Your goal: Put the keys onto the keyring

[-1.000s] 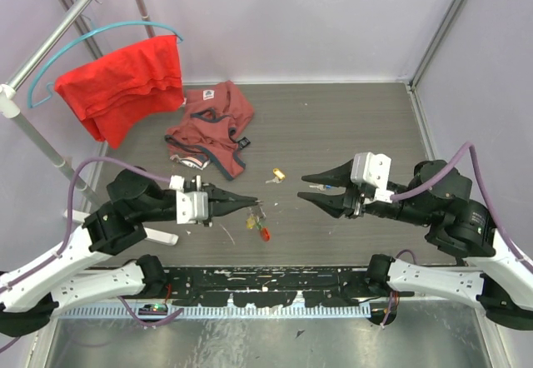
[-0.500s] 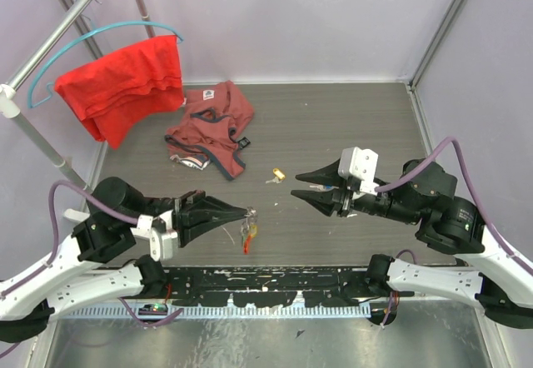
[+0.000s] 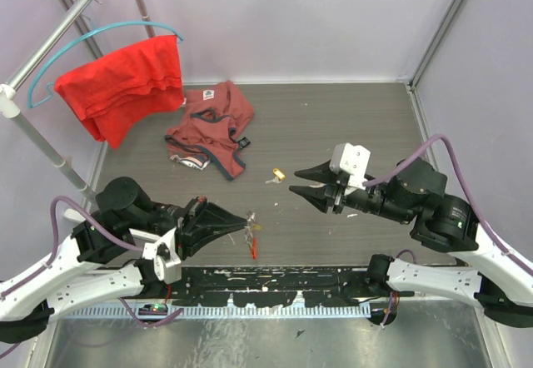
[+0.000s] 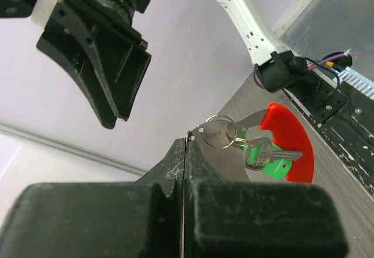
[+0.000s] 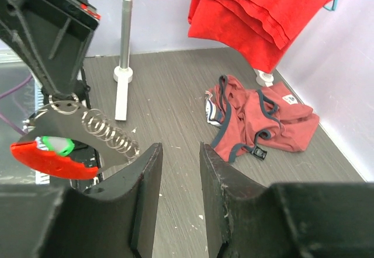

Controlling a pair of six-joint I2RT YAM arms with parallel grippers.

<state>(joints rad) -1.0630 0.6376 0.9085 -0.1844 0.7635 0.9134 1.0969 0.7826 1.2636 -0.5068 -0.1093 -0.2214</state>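
Observation:
My left gripper (image 3: 244, 218) is shut on the flat silver plate of the keyring (image 3: 252, 236) and holds it above the table, its red oval tag (image 3: 254, 252) hanging down. In the left wrist view the shut jaws (image 4: 186, 146) pinch the plate beside a small ring (image 4: 219, 132) that carries a green-headed key (image 4: 264, 156) in front of the red tag (image 4: 289, 141). My right gripper (image 3: 294, 181) is open and empty, facing the keyring from the right. In its own view (image 5: 178, 148) the keyring (image 5: 55, 156) hangs at the left. A gold-headed key (image 3: 276, 174) lies on the table.
A maroon garment (image 3: 212, 126) lies on the table at the back left. A red cloth (image 3: 125, 85) hangs on a teal hanger from the metal rack (image 3: 33, 147) at the left. The rack's white foot (image 5: 121, 94) stands on the table. Walls close in at the back, left and right.
My left gripper has drawn back toward its base and kept the keyring above the table. My right gripper has moved left toward the keyring, still open.

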